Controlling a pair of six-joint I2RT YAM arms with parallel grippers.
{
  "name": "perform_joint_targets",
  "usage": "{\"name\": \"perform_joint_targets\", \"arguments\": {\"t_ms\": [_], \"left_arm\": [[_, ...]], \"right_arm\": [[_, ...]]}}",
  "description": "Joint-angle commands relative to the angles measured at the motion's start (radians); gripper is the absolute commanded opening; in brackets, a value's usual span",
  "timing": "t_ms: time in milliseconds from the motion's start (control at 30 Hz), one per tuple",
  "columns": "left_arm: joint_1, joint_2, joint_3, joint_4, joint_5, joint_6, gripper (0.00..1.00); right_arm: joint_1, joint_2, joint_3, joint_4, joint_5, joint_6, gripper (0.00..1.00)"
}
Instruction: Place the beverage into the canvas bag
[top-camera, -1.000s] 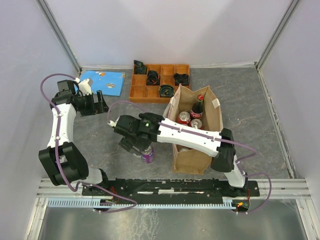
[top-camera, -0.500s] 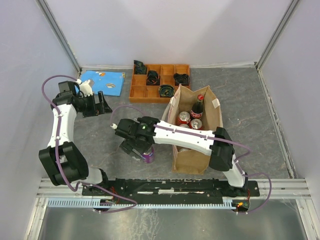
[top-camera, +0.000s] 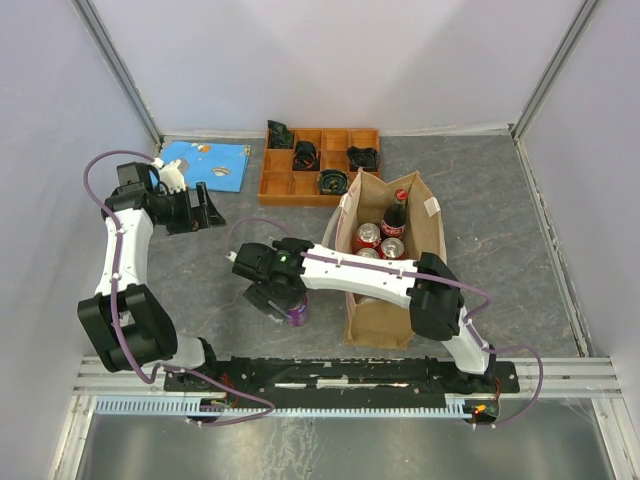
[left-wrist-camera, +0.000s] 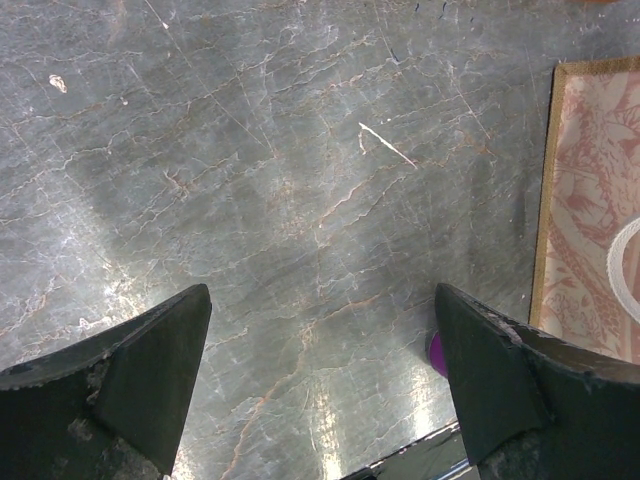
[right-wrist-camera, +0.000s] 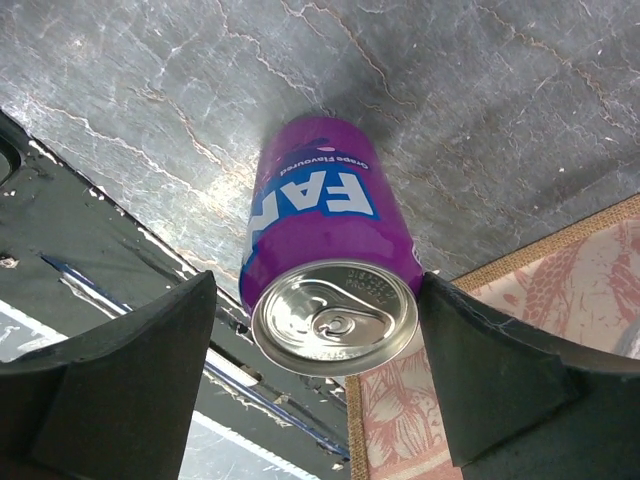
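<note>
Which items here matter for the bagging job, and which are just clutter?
Job: purple can, canvas bag, right gripper open around the can.
Clutter: orange tray, blue mat, bottle and red cans already bagged, left gripper open, empty.

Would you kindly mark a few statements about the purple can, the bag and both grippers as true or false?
1. The purple can stands upright on the table, outside the canvas bag. True.
2. The right gripper holds the can in the air. False: the can stands on the table between its open fingers.
3. The bag is empty. False: it holds red cans and a bottle.
4. The left gripper is open over bare table. True.
</note>
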Motion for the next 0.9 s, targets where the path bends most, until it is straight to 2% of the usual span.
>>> {"name": "perform_joint_targets", "arguments": {"t_ms": [0, 200, 367, 433, 567, 700, 867], "left_arm": [[0.004, -0.025, 0.003, 0.029, 0.038, -0.020, 0.98], [0.004, -0.017, 0.006, 0.032, 0.048, -0.024, 0.98], [0.003, -0.014, 0.007, 0.038, 0.053, -0.028, 0.97], [0.004, -0.012, 0.009, 0.038, 0.056, -0.031, 0.97], [0.003, -0.012, 0.016, 0.037, 0.061, -0.033, 0.97], [0.003, -0.012, 0.023, 0.035, 0.067, -0.033, 0.97], [0.003, -0.010, 0.033, 0.035, 0.078, -0.038, 0.97]], "right_arm": [[-0.007, 0.003, 0.000, 0.014, -0.005, 0.018, 0.84], [-0.009, 0.001, 0.002, -0.026, 0.004, 0.019, 0.62], [-0.014, 0.002, 0.019, -0.050, 0.011, 0.022, 0.31], [-0.017, -0.001, 0.044, -0.063, 0.023, 0.020, 0.22], [-0.021, 0.006, 0.155, -0.110, 0.050, 0.012, 0.19], [-0.033, 0.018, 0.348, -0.157, 0.063, 0.000, 0.14], [-0.069, 0.018, 0.541, -0.142, 0.066, -0.012, 0.08]]}}
